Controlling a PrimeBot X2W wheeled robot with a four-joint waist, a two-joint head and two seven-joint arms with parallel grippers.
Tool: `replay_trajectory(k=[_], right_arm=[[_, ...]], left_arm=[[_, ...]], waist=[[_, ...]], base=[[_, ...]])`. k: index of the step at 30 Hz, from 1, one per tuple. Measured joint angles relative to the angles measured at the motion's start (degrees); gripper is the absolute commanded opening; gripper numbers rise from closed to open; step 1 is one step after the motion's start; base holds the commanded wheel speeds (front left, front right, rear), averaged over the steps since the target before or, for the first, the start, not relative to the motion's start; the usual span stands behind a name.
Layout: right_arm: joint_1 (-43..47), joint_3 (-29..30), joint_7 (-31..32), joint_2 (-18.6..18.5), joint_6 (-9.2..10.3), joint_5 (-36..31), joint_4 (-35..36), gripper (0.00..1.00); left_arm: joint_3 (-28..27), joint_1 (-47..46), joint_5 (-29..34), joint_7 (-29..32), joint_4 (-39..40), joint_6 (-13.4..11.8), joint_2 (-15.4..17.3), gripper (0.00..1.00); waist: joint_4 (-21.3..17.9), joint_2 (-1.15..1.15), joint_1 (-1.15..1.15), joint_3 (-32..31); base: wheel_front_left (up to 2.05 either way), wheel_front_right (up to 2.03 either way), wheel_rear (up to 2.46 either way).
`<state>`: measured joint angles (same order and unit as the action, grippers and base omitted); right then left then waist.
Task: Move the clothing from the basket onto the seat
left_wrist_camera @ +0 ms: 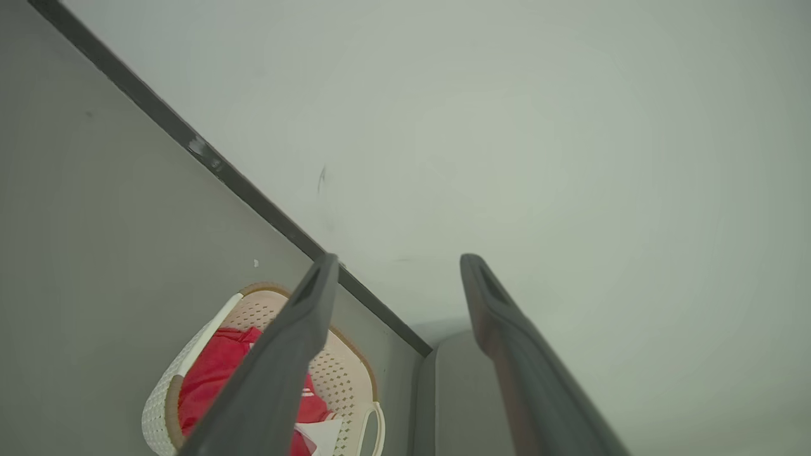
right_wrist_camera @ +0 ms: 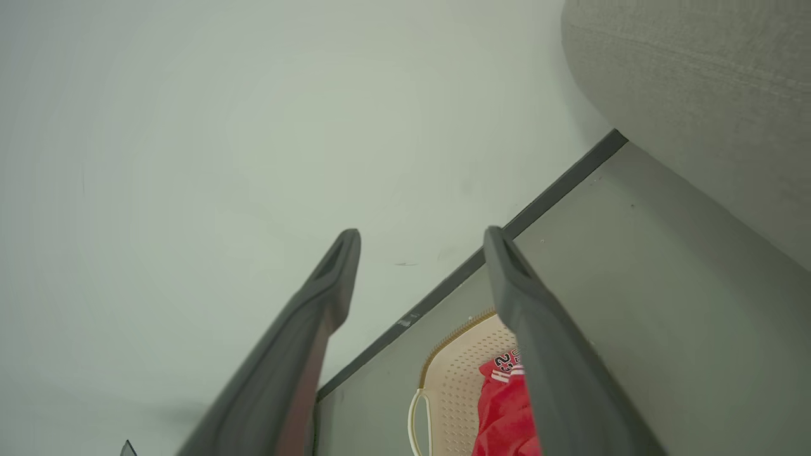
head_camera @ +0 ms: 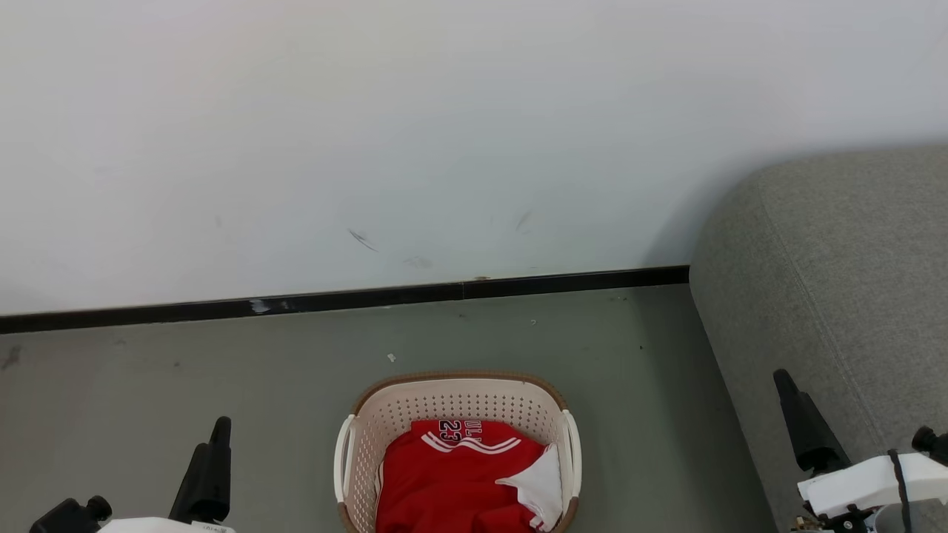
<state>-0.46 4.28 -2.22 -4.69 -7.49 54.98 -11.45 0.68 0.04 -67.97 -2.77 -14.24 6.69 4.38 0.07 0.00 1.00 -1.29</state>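
grey floor (head_camera: 185, 370) is meeting the seat (head_camera: 837, 281) at right. the basket (head_camera: 459, 400), bottom centre, is holding the clothing (head_camera: 452, 481). left gripper (left_wrist_camera: 396, 259) and right gripper (right_wrist_camera: 421, 234) are hovering, both spread apart.

A pale white wall (head_camera: 444, 111) takes up the head view from 9 o'clock over 12 to 3 o'clock. Along its foot runs a black baseboard (head_camera: 370, 297), slightly tilted, higher toward 3 o'clock. A white chipped patch (head_camera: 259, 306) marks the baseboard toward 9 o'clock. Near the centre, just above the strip, the wall bears a dark scuff mark (head_camera: 362, 239), with a fainter one at its 3 o'clock. Below the baseboard lies a matt grey-green floor (head_camera: 185, 370), smudged at 9 o'clock. A small white scrap (head_camera: 391, 358) lies on it toward 6 o'clock from the centre, apart from the baseboard.
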Motion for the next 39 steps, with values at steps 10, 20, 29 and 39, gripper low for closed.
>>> replay_trajectory(k=[10, 20, 29, 39], right_arm=[[0.6, -1.4, -2.0, -0.6, -0.01, -11.5, 1.1, 1.00], [2.0, -1.6, -4.4, 0.0, -0.01, -21.9, 1.0, 1.00], [2.8, -1.6, -6.1, 0.6, -0.01, -30.6, 1.3, 1.00], [2.8, -1.6, -8.2, 0.7, -0.01, -40.2, 2.3, 1.00]], left_arm=[[0.2, 0.2, 11.7, -2.1, 2.0, -0.2, 0.5, 1.00], [1.5, 1.6, 21.9, -4.1, 3.3, -0.2, 0.2, 1.00], [1.2, 2.1, 29.0, -5.9, 4.2, -0.2, -0.6, 1.00], [1.0, 2.1, 37.0, -7.9, 5.5, -0.1, -0.7, 1.00]], waist=[[0.0, 0.00, -0.31, -0.1], [0.0, 0.00, -0.77, 0.4], [-0.1, 0.00, -0.92, 0.9], [-0.3, 0.00, -0.95, 1.4]], base=[[0.00, 0.00, 0.00], [0.00, 0.00, 0.00], [0.00, 0.00, 0.00], [0.00, 0.00, 0.00]])
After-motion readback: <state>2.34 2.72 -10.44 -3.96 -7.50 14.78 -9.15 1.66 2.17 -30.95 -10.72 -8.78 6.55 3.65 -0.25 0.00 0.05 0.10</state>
